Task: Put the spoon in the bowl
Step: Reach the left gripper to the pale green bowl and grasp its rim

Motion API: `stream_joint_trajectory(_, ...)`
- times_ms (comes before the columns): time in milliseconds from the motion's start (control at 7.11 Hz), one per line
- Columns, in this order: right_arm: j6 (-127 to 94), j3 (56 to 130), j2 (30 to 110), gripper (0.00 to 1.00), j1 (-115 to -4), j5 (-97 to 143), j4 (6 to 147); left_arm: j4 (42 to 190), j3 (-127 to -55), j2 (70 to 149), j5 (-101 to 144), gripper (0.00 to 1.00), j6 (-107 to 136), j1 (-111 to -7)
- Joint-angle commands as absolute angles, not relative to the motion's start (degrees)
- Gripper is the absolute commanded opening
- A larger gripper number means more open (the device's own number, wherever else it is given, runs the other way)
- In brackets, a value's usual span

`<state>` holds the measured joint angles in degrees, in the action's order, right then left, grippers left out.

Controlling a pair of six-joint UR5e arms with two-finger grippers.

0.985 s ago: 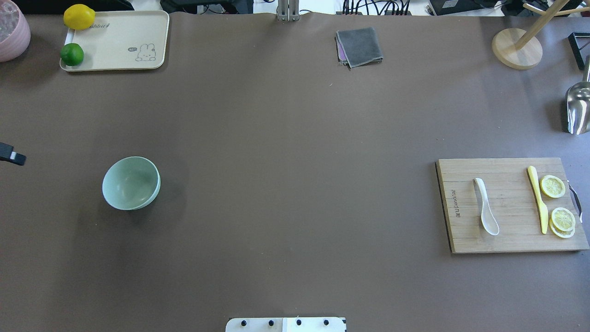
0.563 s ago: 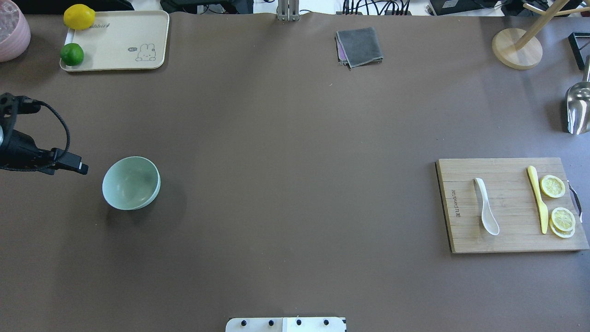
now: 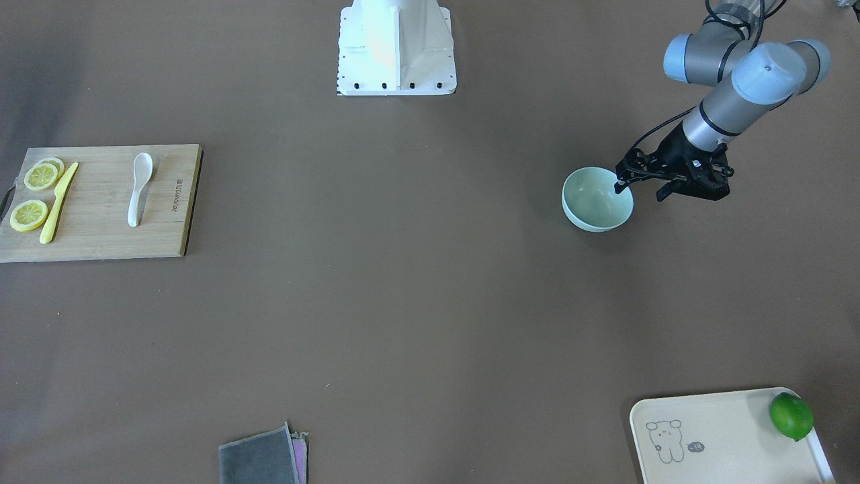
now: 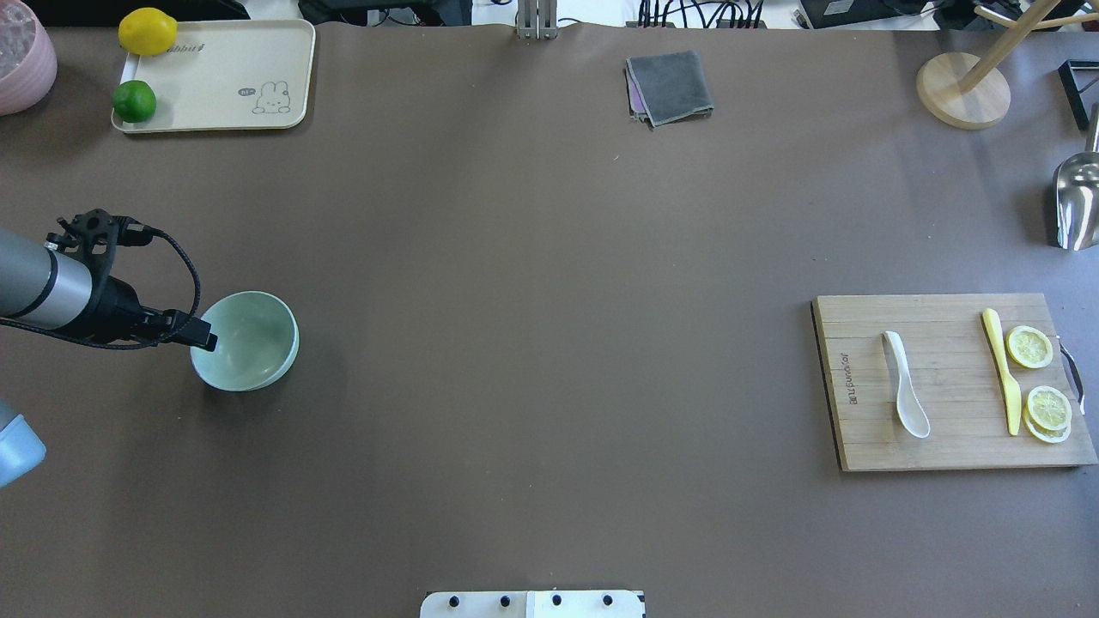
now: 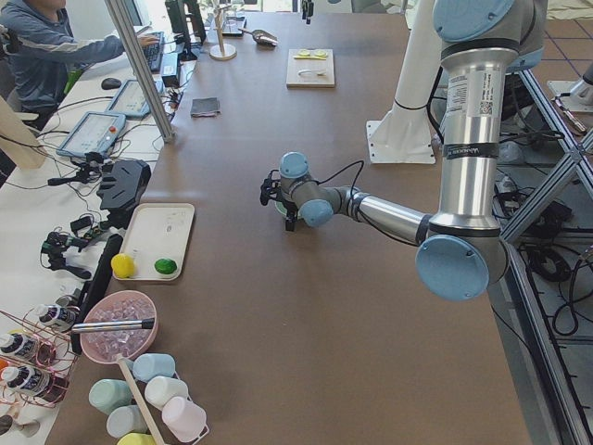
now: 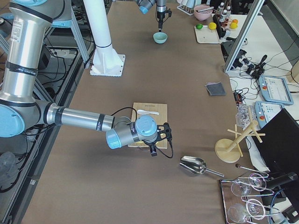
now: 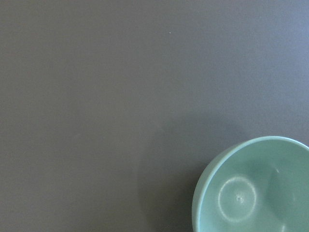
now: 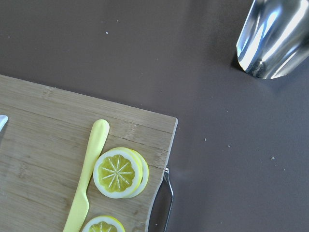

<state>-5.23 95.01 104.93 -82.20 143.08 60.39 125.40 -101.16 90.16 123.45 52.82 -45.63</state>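
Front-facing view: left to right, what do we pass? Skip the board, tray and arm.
knife → spoon → cloth → robot base → bowl → lime. The lemon slices are left out because they overlap the knife.

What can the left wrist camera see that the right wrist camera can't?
Only the left wrist view shows the green bowl, empty, down in the picture's bottom right corner. Only the right wrist view shows the wooden cutting board with the yellow knife and lemon slices on it, plus the shiny metal scoop lying off the board. A tiny white bit at its left edge is probably the spoon. Both show the same brown table.
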Motion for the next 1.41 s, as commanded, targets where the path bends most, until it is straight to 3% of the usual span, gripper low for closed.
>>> stream_joint_trajectory(0, -5.45, 95.10, 104.94, 1.00, -81.74, 143.09, 60.29, 125.42, -100.98, 90.53, 122.96, 0.03, 53.00, -44.56)
stream_joint_trajectory(563, -9.19, 95.36, 104.15, 1.00, -80.69, 143.00, 60.29, 124.64, -102.82, 93.85, 123.40, 0.00, 59.09, -44.56)
stream_joint_trajectory(985, -33.02, 95.98, 95.40, 1.00, -71.32, 141.43, 55.75, 116.24, -102.92, 108.40, 121.30, 0.00, 76.15, -39.93)
stream_joint_trajectory(1267, -43.12, 98.94, 94.48, 1.00, -62.44, 134.33, 52.56, 104.91, -102.40, 119.30, 111.49, 0.00, 82.69, -30.63)
